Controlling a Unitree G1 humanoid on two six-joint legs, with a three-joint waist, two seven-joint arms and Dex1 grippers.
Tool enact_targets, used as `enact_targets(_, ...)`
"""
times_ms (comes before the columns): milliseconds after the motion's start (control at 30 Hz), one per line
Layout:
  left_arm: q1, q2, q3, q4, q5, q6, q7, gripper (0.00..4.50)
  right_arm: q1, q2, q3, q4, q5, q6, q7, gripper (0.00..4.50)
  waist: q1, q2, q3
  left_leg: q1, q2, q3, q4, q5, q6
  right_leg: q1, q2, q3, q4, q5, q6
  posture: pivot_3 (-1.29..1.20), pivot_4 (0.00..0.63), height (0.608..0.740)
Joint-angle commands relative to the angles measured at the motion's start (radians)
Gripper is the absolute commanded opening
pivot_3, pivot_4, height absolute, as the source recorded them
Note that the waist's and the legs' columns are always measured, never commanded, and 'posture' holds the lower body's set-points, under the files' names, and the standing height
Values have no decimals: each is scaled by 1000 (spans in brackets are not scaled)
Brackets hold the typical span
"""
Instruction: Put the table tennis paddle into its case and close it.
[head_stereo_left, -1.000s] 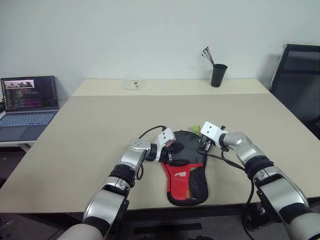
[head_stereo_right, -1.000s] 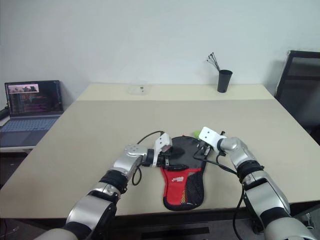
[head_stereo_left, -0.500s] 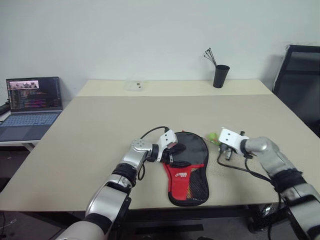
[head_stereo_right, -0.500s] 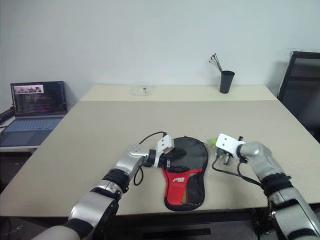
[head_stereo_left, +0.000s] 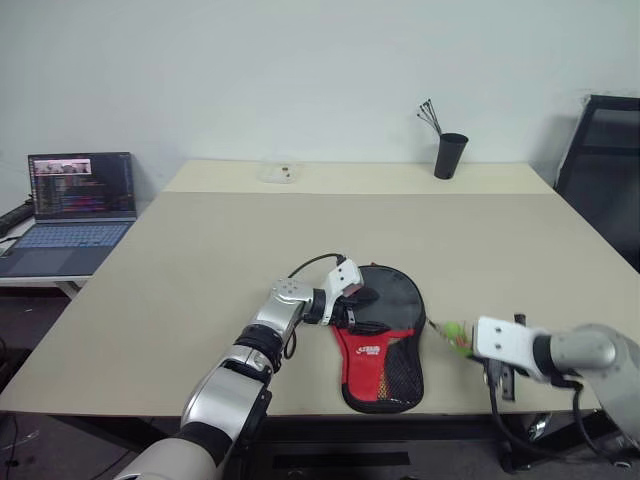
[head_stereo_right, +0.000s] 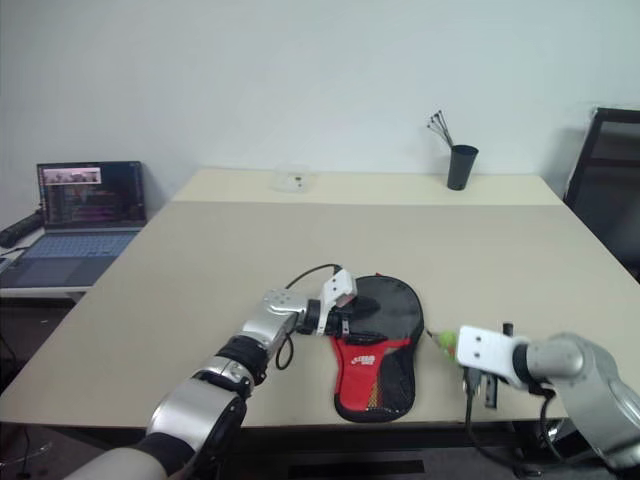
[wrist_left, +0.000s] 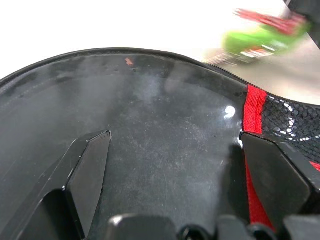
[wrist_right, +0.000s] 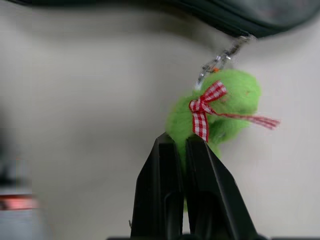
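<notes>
Case (head_stereo_left: 380, 335) lengthwise, round end far, left fingers (wrist_left: 90, 170) wide, right fingers (wrist_right: 172, 190) pinching green charm (wrist_right: 225, 110).

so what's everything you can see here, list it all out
table: one, beige, carries most of the items
case: one, black with a red lower part and mesh pocket, near edge of the table
plush charm: one, green with a red checked bow, on a small chain from the case, right of the case
cup: one, black, far right of the table, thin dark sticks in it
clear container: one, transparent, far edge of the table
laptop: one, dark, screen lit, on a side surface at left
chair: one, black, at right
left gripper: fingers open, over the case's black part
right gripper: fingers shut on the plush charm
</notes>
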Motion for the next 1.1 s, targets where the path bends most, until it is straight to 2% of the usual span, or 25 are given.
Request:
enact_targets(33, 14, -6, -14, 38, 27, 17, 8, 4500, 60, -25, -20, -119, 31, 60, 9, 33, 1, 0, 0, 0, 0, 0, 0, 0, 0, 0, 0, 0, -1, 0, 0, 0, 150, 740)
enact_targets(267, 10, -22, -15, 46, 31, 15, 19, 4500, 165, -65, -33, -301, 143, 182, 55, 33, 3, 0, -1, 0, 0, -3, 0, -2, 1, 5, -1, -3, -9, 0, 0, 0, 150, 740)
enact_targets(600, -1, -29, -15, 51, 38, 10, 37, 4500, 160, -86, -29, -439, 378, 310, 92, 33, 3, 0, -1, 0, -1, -6, 0, -3, 2, 5, -2, -2, -11, 0, 1, 0, 150, 740)
enact_targets(933, -3, -31, -15, 46, 41, 9, 47, 4500, 119, -91, 78, -393, 369, 227, 53, 33, 3, 0, -1, 0, 0, -6, 0, -3, 2, 5, -2, -2, -11, 0, 1, 0, 150, 740)
enact_targets(1100, 1, -31, -15, 41, 42, 6, 47, 4500, 87, -96, 54, -373, 418, 248, 54, 33, 3, 0, -1, 0, 0, -6, 0, -3, 2, 5, -2, -2, -11, 0, 1, 0, 150, 740)
